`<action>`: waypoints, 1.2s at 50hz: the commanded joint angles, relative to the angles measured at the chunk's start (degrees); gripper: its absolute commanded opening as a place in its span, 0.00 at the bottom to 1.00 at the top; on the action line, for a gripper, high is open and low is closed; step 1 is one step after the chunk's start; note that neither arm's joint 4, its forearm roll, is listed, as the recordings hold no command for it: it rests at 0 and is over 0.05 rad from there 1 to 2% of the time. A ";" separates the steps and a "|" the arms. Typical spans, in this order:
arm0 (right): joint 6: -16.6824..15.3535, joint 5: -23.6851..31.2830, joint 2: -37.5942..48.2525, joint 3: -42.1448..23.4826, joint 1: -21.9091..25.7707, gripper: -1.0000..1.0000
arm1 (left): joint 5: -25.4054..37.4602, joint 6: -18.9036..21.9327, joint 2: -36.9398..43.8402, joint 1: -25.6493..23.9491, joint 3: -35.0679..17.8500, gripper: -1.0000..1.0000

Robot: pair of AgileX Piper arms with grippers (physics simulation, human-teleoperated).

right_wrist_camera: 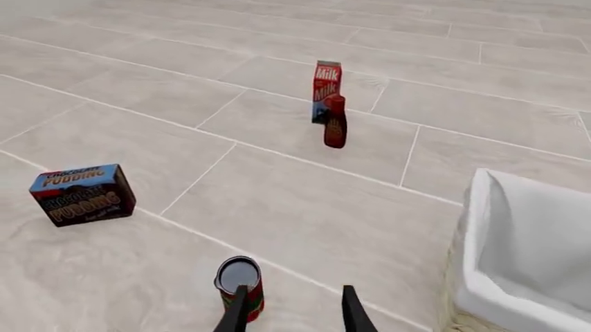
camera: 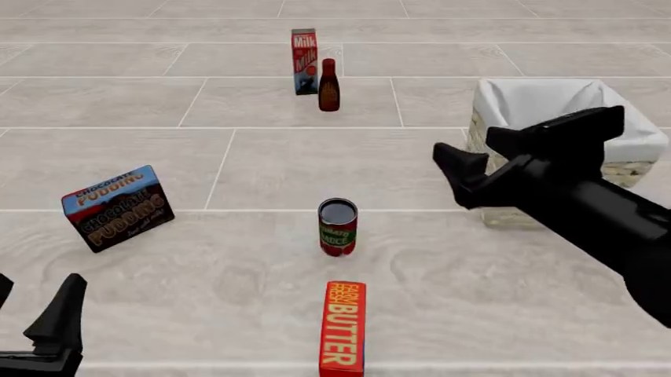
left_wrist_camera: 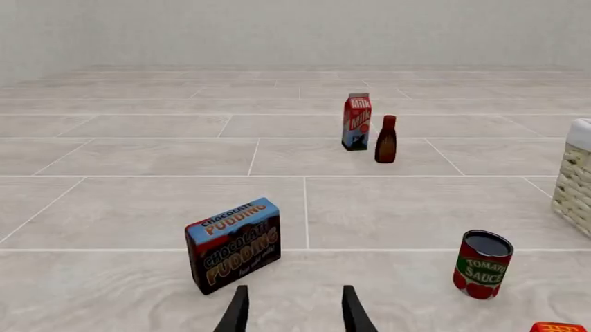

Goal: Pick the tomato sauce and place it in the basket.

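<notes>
The tomato sauce (camera: 338,226) is a small can with a red and green label, standing upright on the tiled surface near the middle. My right gripper (camera: 467,145) hangs open in the air to the can's right, in front of the basket (camera: 535,98). The basket is pale wicker with a white lining, and my arm covers part of it. In the right wrist view the tomato sauce (right_wrist_camera: 240,285) sits just past one finger, off to the side of the open right gripper (right_wrist_camera: 292,304), with the basket (right_wrist_camera: 517,256) on the other side. My left gripper (camera: 31,297) is open, low at the near left. The left wrist view shows the tomato sauce (left_wrist_camera: 482,264) and the basket (left_wrist_camera: 577,176).
A chocolate pudding box (camera: 118,207) stands at the left. A butter box (camera: 343,326) lies just in front of the can. A milk carton (camera: 304,61) and a dark red bottle (camera: 329,86) stand together at the back.
</notes>
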 commanded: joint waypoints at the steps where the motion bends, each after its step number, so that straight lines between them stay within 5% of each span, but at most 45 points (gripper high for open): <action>1: -0.37 -2.67 7.55 -2.26 2.65 1.00 | 0.00 0.01 -0.01 0.01 0.00 1.00; 60: 0.71 -14.63 27.95 -2.64 5.69 1.00 | 0.00 0.00 0.00 0.00 0.00 1.00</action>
